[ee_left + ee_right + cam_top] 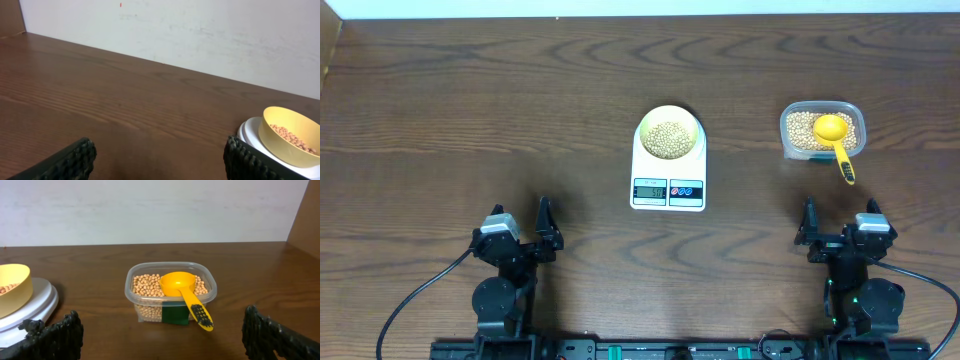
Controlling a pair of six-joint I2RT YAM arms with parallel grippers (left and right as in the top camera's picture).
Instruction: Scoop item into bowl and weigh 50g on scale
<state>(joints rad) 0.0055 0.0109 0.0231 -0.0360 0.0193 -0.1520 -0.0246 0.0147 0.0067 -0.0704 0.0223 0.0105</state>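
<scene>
The scale point(668, 190) sits mid-table point(440, 120), within both arms' reach. Right of it, the tub point(822, 130) holds spare beans point(805, 128) with the scoop point(835, 140) propped on them. The bowl point(670, 135) stands on the scale, its beans being weighed. In front of the scale, the left gripper point(157, 160) and right gripper point(162, 335) hang spread and empty.

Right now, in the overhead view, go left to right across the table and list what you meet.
left claw → scale, carrying the bowl of beans → clear tub holding the yellow scoop. The right claw shares the tub's stretch of the picture, so it is left out.
</scene>
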